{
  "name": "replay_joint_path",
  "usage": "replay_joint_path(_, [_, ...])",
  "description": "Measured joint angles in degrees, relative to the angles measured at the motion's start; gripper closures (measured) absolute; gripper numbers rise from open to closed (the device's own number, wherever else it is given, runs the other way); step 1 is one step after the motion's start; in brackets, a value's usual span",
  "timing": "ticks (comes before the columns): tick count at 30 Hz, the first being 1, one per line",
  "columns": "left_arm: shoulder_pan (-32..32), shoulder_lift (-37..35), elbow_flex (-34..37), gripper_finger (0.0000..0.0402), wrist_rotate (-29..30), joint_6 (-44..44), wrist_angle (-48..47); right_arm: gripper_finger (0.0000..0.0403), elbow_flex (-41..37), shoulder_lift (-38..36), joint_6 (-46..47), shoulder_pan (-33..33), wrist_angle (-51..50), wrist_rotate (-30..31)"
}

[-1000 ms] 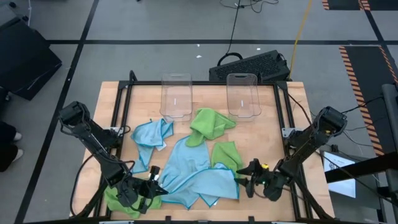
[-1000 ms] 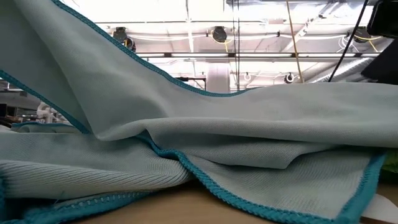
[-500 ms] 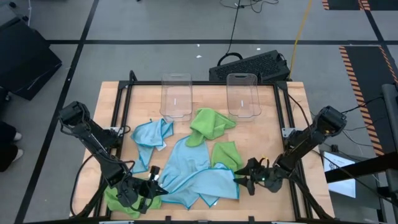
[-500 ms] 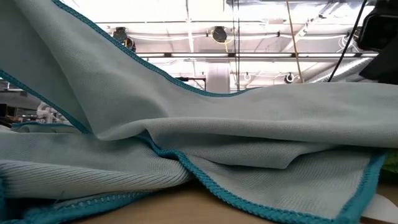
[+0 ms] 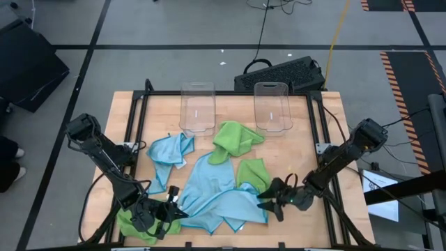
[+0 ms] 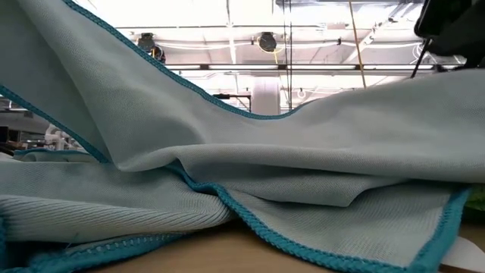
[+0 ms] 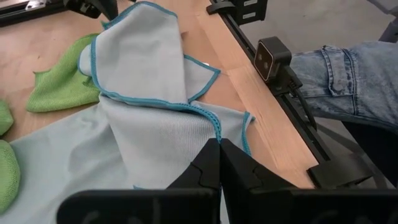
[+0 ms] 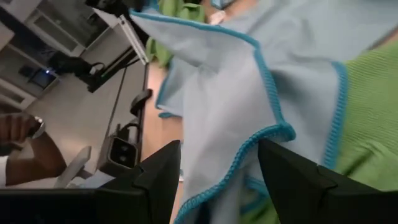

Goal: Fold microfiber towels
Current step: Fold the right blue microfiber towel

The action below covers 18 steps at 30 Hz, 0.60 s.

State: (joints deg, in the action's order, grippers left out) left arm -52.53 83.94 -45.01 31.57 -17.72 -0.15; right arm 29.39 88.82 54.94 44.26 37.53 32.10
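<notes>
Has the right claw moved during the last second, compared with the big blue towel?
Yes. In the high view the right claw has slid leftward along the table's near edge, away from the right frame rail, reaching the light blue towel's right edge, fingers open around its hem.

The right gripper (image 5: 268,202) sits at the near right edge of a large light blue towel (image 5: 212,195), a green towel (image 5: 252,173) just beyond it. The left gripper (image 5: 171,209) is raised at the same blue towel's opposite side, beside another green towel (image 5: 129,224).
</notes>
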Motion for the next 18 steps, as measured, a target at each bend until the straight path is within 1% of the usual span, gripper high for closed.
replay_joint_path(5, [0.0, 0.0, 0.0, 0.0398, 0.0, 0.0, 0.1, 0.0193, 4.3, 3.0, -3.5, 0.0, 0.1, -3.8])
replay_joint_path(7, [0.0, 0.0, 0.0, 0.0398, 0.0, 0.0, 0.2, 0.0193, 6.2, 5.0, -4.6, -0.1, -0.1, -4.0])
replay_joint_path(13, [0.0, 0.0, 0.0, 0.0398, 0.0, 0.5, 0.5, 0.0193, 11.5, 11.2, -5.0, -1.0, -0.1, -6.7])
replay_joint_path(16, [0.0, 0.0, 0.0, 0.0398, 0.0, 0.4, 0.5, 0.0193, 14.1, 12.5, -5.3, -1.1, -0.7, -9.9])
replay_joint_path(18, [0.0, 0.0, 0.0, 0.0398, 0.0, 0.4, 0.5, 0.0193, 16.3, 12.1, -6.3, -1.0, -3.6, -10.4])
